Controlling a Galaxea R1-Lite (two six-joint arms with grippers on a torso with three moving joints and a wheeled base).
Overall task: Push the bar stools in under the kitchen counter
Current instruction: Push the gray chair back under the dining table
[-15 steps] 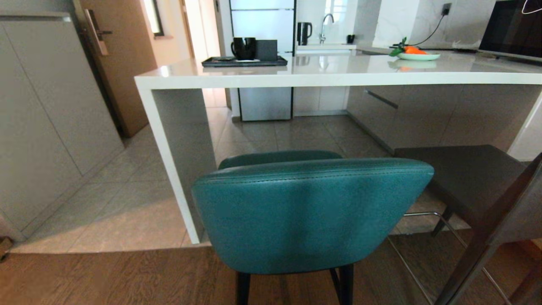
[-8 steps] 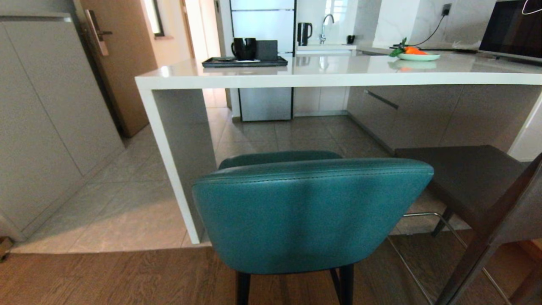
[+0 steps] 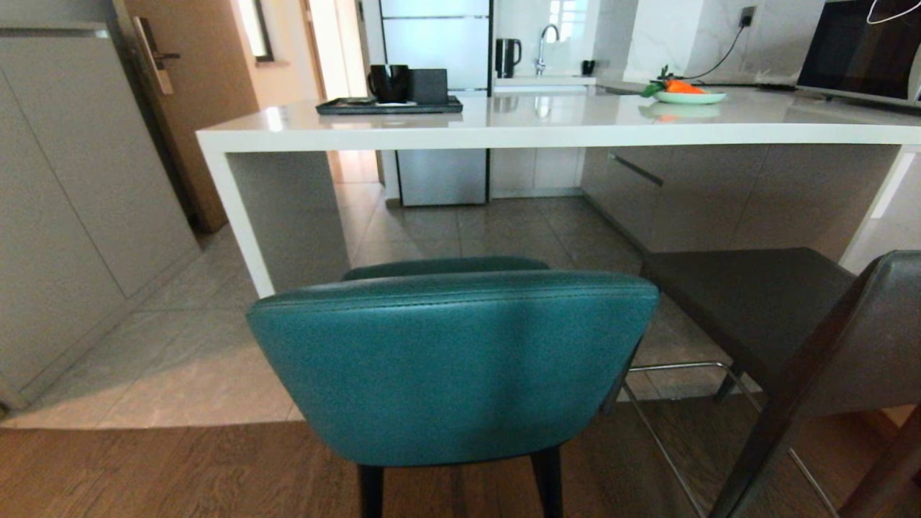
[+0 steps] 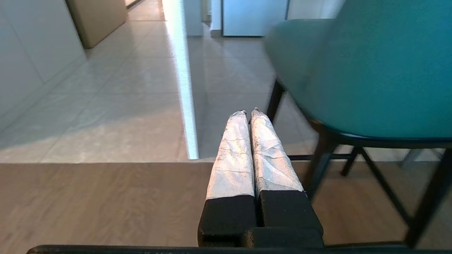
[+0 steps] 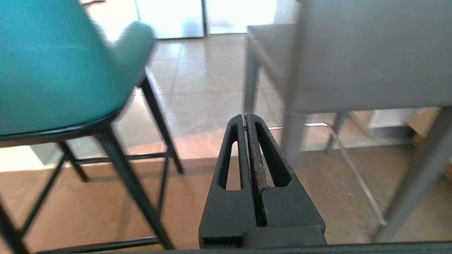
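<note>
Claws both closed and empty: left claw low beside the teal stool, right claw between it and the grey stool, counter beyond.

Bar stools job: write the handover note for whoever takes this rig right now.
Left gripper: jaws shut, empty, low beside the teal stool.
Right gripper: jaws shut, empty, low between the teal stool and the grey stool.
Both stools stand in front of the kitchen counter, backs towards the robot; the teal one is directly ahead, the grey one to its right.
Done: nothing pushed; neither gripper touches a stool.
Left: push both stools in under the counter.
</note>
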